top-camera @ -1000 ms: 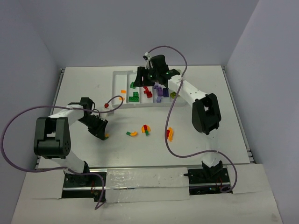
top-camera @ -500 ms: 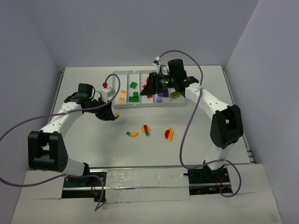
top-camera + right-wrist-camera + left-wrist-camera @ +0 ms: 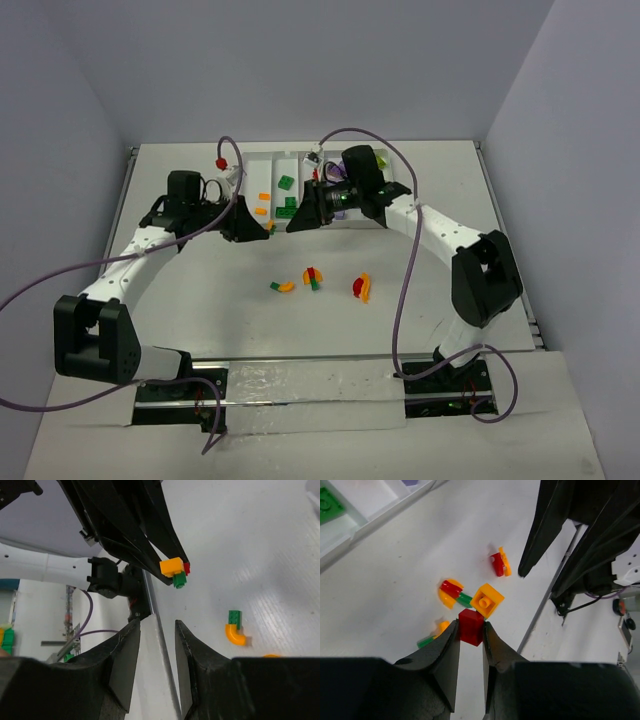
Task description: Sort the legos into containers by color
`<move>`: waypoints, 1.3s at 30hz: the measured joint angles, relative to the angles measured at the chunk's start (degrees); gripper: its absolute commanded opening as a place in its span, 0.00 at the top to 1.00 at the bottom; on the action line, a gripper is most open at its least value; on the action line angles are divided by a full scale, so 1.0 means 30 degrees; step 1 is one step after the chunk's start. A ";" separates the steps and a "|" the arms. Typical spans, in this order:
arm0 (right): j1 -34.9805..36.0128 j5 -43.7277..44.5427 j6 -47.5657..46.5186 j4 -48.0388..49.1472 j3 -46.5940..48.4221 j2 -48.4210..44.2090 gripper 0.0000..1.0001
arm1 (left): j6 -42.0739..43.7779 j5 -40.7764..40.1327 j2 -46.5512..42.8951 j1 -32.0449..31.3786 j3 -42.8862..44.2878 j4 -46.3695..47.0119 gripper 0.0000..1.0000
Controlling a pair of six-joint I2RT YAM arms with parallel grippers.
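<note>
You have the left gripper [image 3: 470,630] pinching a glossy red square plastic brick [image 3: 471,625], a studded orange plate [image 3: 487,600] clinging to it, just before the flat white divided plastic tray [image 3: 262,172] at the bench's [image 3: 200,325] far edge. The right gripper [image 3: 157,630] faces it, jaws spread, empty. The 2 arms [image 3: 135,252] reach forward, wrists turned inward.

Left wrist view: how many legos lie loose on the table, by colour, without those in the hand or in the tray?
Orange legos: 3
Red legos: 2
Dark green legos: 2
Total: 7
Not counted: the held stack in the left hand.
</note>
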 measured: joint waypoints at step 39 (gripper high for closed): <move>0.0861 0.0150 -0.0450 0.0277 0.0254 0.0759 1.00 | -0.2404 0.2044 0.0154 -0.1021 -0.0430 0.1745 1.00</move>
